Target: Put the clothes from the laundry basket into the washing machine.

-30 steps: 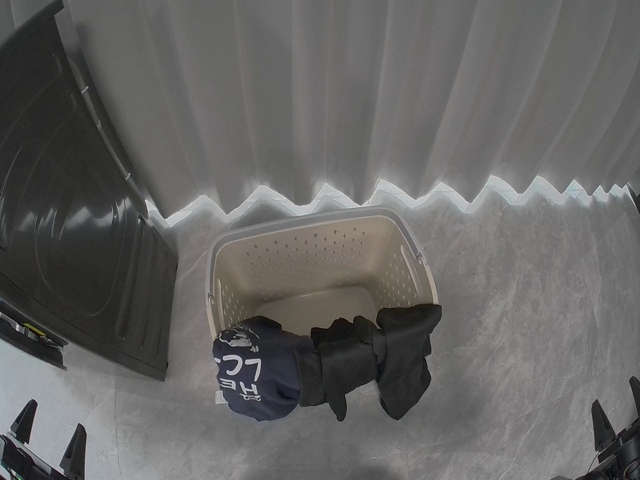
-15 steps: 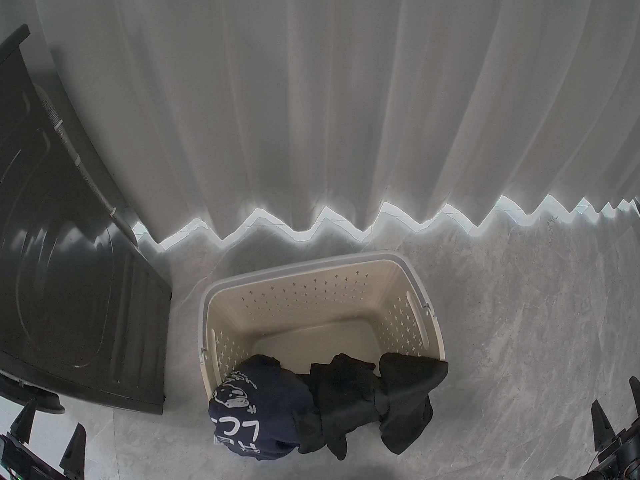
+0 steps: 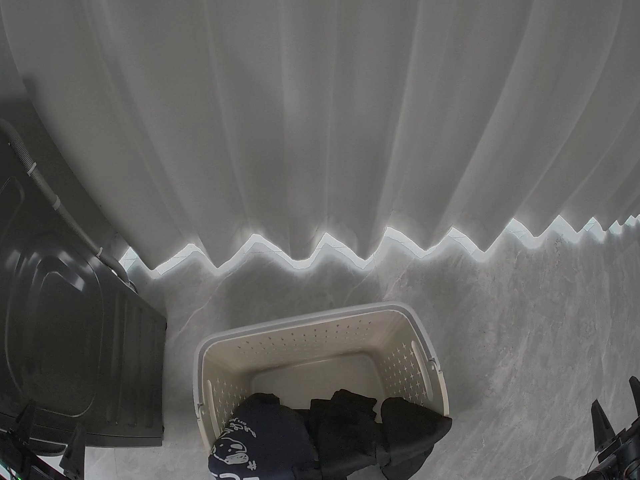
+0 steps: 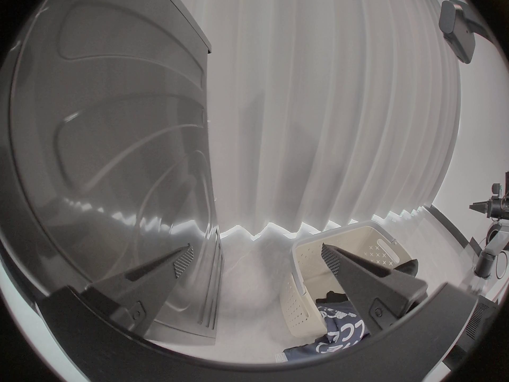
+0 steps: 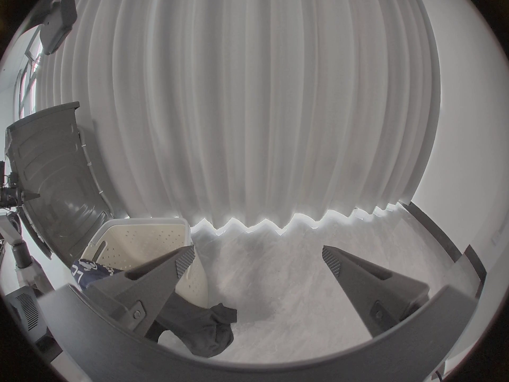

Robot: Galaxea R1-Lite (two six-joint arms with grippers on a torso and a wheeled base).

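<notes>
A cream laundry basket (image 3: 407, 331) stands on the floor low in the head view. A navy printed garment (image 3: 257, 441) and a black garment (image 3: 373, 435) hang over its near rim. The dark washing machine (image 3: 67, 341) stands to the basket's left, showing a ribbed side panel (image 4: 106, 160). My left gripper (image 3: 50, 435) is open and holds nothing, low beside the machine; past it I see the basket (image 4: 305, 303) and navy garment (image 4: 339, 335). My right gripper (image 3: 617, 411) is open and holds nothing, off to the basket's right. The right wrist view shows the black garment (image 5: 207, 330) trailing to the floor.
A white pleated curtain (image 3: 333, 115) hangs behind the basket and reaches the grey marble floor (image 3: 533, 315). Open floor lies to the right of the basket. A grey hose (image 3: 60, 211) runs along the machine's back edge.
The head camera has shifted: basket, clothes and machine sit lower in the picture and more curtain shows. The clothes lie the same on the rim. Both grippers keep their places in the head view.
</notes>
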